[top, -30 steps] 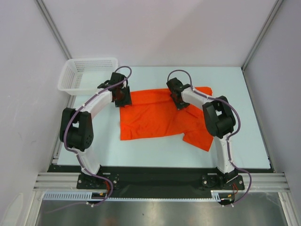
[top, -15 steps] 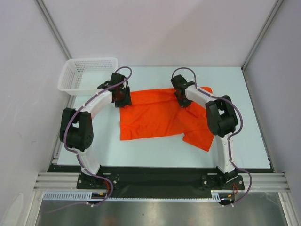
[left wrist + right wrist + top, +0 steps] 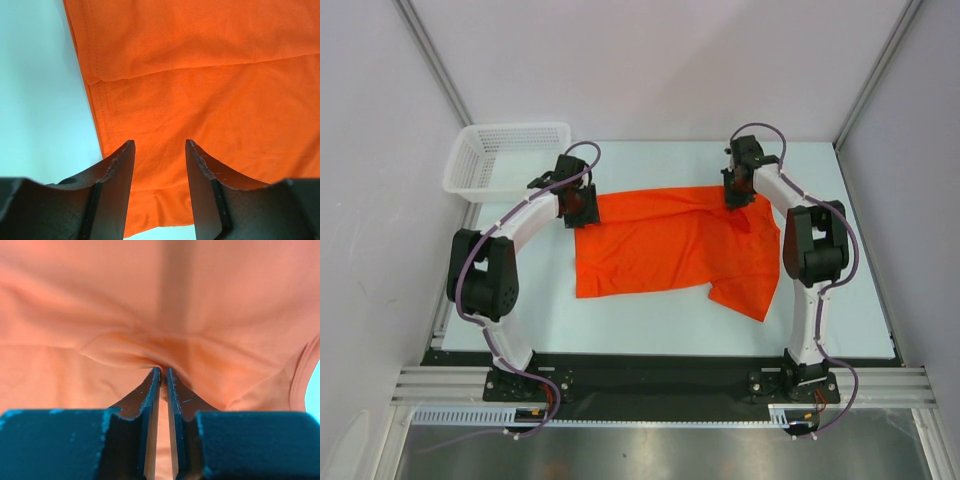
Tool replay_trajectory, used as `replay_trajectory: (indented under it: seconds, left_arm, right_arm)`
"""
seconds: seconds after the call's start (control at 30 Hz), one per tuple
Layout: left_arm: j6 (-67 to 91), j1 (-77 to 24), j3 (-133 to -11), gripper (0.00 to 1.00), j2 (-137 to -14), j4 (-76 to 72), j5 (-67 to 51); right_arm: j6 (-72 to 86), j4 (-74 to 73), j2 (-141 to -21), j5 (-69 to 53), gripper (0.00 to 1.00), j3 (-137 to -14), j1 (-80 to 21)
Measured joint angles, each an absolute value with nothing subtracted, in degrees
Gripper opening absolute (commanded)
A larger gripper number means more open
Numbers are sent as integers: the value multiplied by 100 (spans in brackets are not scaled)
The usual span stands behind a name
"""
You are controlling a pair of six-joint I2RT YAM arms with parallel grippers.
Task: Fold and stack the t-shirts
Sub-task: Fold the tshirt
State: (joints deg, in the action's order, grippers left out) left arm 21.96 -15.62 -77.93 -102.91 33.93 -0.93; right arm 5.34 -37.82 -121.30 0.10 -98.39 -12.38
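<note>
The orange-red t-shirt lies spread on the pale table, one sleeve hanging toward the near right. My left gripper stands open over the shirt's far left corner. In the left wrist view its fingers straddle flat cloth near the hemmed edge without pinching it. My right gripper is at the shirt's far right part. In the right wrist view its jaws are shut on a small raised fold of the t-shirt, with wrinkles running into the pinch.
A white mesh basket stands at the far left corner, just left of my left arm. Bare table runs along the right side and the near edge. Walls close in the back and both sides.
My right gripper closed on the cloth and moved right and farther back, drawing the shirt's far right part out wider. The left arm has not moved.
</note>
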Motion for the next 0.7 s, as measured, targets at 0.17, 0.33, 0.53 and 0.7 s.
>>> replay_trajectory:
  seconds: [0.17,0.33,0.53,0.7]
  left_arm:
    - [2191,-1546,-7749,50,-10291,3380,-158]
    - [2185,-1514,-7699,50,-10291,3367,-176]
    - [2185,-1444,-7579,51,-10291,3354,-196]
    - [2187,-1433,-7561,51,-10291,3345,-226]
  right_arm:
    - [692,-3736,-12479,-193,25,-10512,-1125]
    - [797,-3730,-12790,-178,28,-10934,-1109]
    - [574,-3903,-12584,427,37,-10707,-1476]
    - [423,-4027,-12119,1028,37,-10259,-2204]
